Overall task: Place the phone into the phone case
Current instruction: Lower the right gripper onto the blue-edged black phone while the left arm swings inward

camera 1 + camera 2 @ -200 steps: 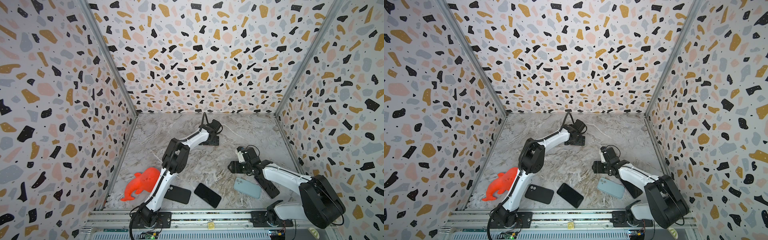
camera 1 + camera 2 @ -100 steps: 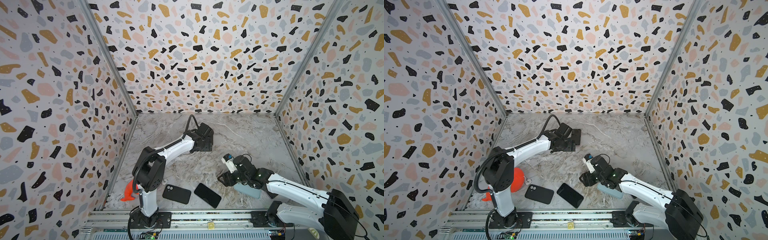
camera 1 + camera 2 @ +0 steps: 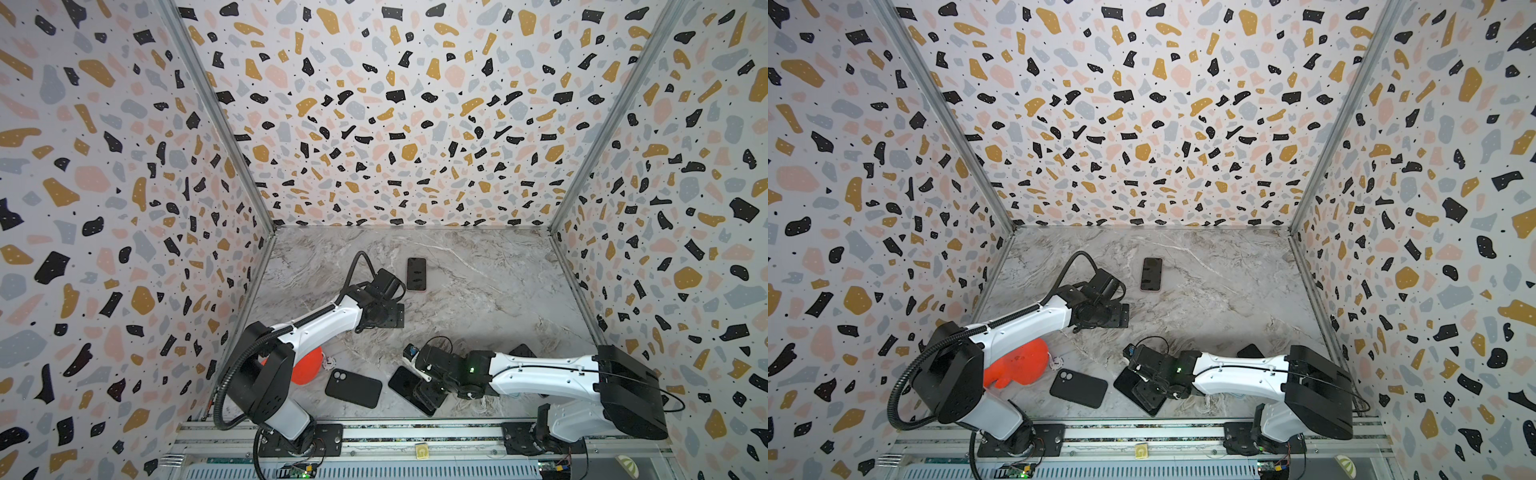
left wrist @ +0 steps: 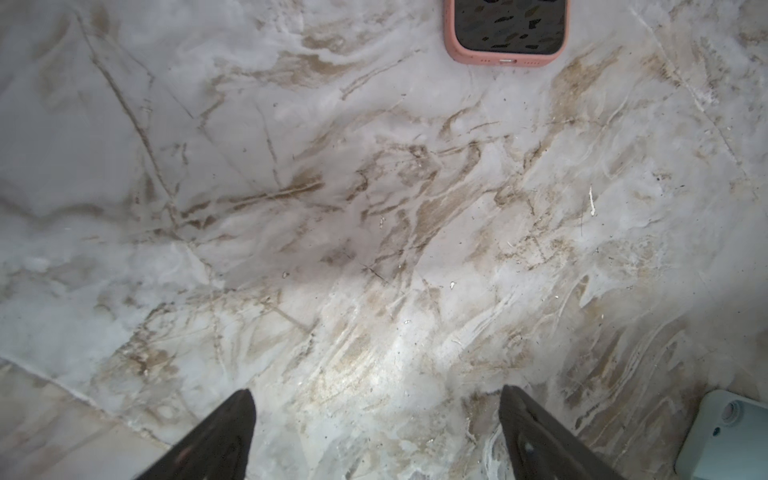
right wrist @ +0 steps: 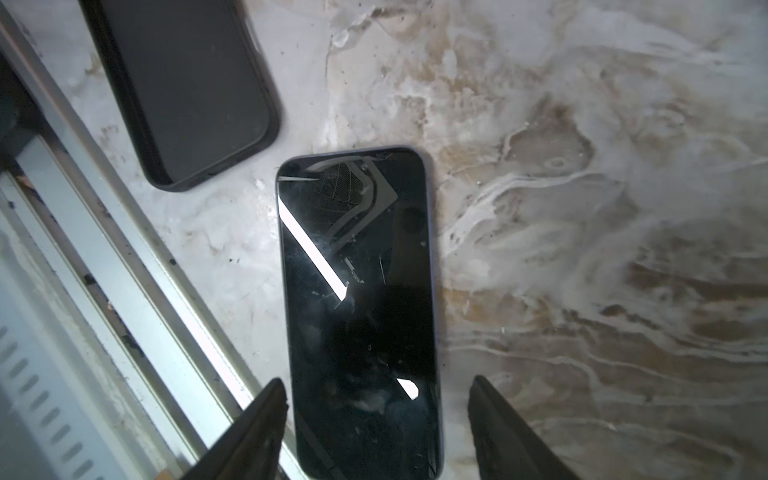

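One bare phone [image 5: 359, 316] lies screen-up at the front edge of the floor [image 3: 478, 291], our right gripper [image 5: 376, 419] spread open astride its near end, the case [image 3: 353, 388] beside it; our left gripper [image 4: 376, 419] hangs open over bare floor

Lighting's bright and even in both top views, with wide-angle bending of the walls toward the edges. The right wrist view is dimmer, and the phone [image 5: 361, 316] screen throws hard white glare streaks. The left wrist view looks soft, with a shadow patch across the marble table [image 4: 291, 232].
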Robot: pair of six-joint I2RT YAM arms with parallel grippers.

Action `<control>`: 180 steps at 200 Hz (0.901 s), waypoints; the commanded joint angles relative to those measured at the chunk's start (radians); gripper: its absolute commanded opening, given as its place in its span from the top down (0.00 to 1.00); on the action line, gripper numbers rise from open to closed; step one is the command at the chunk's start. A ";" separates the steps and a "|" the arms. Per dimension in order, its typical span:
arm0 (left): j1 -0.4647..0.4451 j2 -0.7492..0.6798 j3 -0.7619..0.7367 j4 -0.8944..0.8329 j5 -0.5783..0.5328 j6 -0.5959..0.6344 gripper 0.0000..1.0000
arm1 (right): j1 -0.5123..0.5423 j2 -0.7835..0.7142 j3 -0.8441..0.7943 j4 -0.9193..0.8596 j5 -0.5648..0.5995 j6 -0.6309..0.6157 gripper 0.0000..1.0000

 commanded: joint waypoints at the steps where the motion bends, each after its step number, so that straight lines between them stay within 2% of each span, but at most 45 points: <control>1: 0.061 -0.022 -0.053 0.017 0.048 0.033 0.08 | 0.006 0.019 0.046 -0.033 0.009 -0.005 0.27; 23: 0.095 -0.056 -0.093 0.039 0.076 0.035 0.08 | 0.011 0.051 0.045 -0.024 -0.011 -0.007 0.24; 85: 0.115 -0.064 -0.122 0.047 0.091 0.038 0.08 | 0.037 0.111 0.066 -0.030 -0.018 -0.012 0.16; 147: 0.119 -0.057 -0.136 0.072 0.127 0.025 0.07 | 0.047 0.158 0.058 -0.054 0.012 -0.009 0.16; 180: 0.119 -0.055 -0.142 0.074 0.136 0.023 0.07 | 0.056 0.208 0.072 -0.099 0.081 0.005 0.19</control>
